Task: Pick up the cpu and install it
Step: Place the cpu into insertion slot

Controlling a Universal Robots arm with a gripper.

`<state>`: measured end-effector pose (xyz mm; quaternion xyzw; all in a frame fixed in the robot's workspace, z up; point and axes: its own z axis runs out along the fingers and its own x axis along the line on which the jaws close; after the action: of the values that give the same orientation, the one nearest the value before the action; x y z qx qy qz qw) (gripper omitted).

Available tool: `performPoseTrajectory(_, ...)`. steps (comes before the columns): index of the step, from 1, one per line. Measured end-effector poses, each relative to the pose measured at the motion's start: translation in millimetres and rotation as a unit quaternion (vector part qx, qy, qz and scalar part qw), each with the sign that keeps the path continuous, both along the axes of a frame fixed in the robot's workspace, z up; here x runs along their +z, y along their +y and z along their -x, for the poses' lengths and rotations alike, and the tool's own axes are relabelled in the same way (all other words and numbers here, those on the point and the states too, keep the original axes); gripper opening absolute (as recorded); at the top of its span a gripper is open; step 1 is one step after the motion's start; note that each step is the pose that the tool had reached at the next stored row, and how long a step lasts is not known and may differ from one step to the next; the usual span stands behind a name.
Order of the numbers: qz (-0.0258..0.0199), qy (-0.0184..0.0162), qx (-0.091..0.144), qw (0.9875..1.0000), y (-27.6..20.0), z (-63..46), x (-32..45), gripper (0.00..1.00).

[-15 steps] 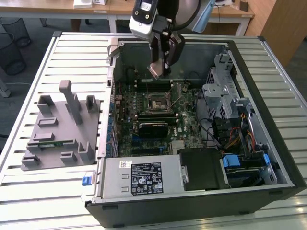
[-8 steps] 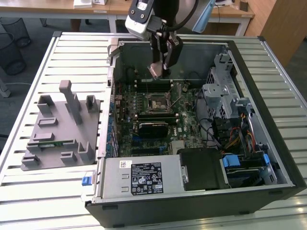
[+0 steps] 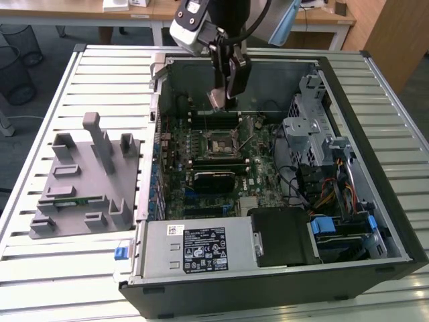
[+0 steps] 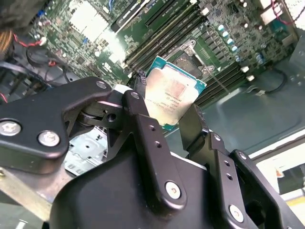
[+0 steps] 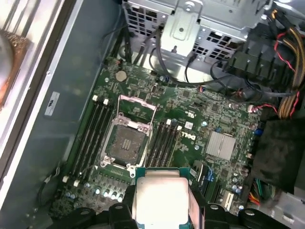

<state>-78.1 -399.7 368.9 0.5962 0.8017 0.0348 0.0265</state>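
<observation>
Single arm above an open computer case (image 3: 375, 144) lying on a slatted table (image 3: 60, 268). The gripper (image 3: 222, 102) is seen clenched on the cpu (image 3: 217, 100), which is pinched by two opposite edges between the black fingers (image 4: 139, 102) and carried clear of the board. In the second wrist view the cpu (image 4: 174, 91) is shown tilted, its silver top facing the camera and its thin green rim projecting beyond the gripper (image 4: 167, 113). In the first wrist view the gripper (image 5: 160, 212) is seen with the cpu (image 5: 159, 198) flat between the fingertips (image 5: 197, 210), just beside the socket (image 5: 126, 143) in the picture and apart from it in height. In the exterior view the chip is held over the far part of the motherboard (image 3: 258, 171), above the socket (image 3: 220, 142) and slightly farther from the camera. The socket's dark contact field is exposed within its metal frame, and memory slots (image 5: 95, 131) are set along both of its sides. A grey fixture block (image 3: 87, 181) is placed on the table at the exterior view's left, well apart from the gripper, with a long green memory stick (image 3: 67, 199) lying in it. A power supply (image 3: 194, 248) occupies the near side of the case.
</observation>
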Motion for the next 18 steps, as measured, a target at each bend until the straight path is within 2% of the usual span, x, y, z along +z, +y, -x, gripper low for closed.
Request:
performPoseTrajectory(6, 0.0000, 0.0000, -0.034, 0.9994, 1.4, 0.0, -1.9, 0.53)
performPoseTrajectory(10, 0.0000, 0.0000, -0.044, 0.9990, 3.5, 0.0, -3.9, 0.53)
performPoseTrajectory(18, -0.0001, 0.0000, -0.058, 0.9983, 11.0, 0.0, -8.1, 0.53)
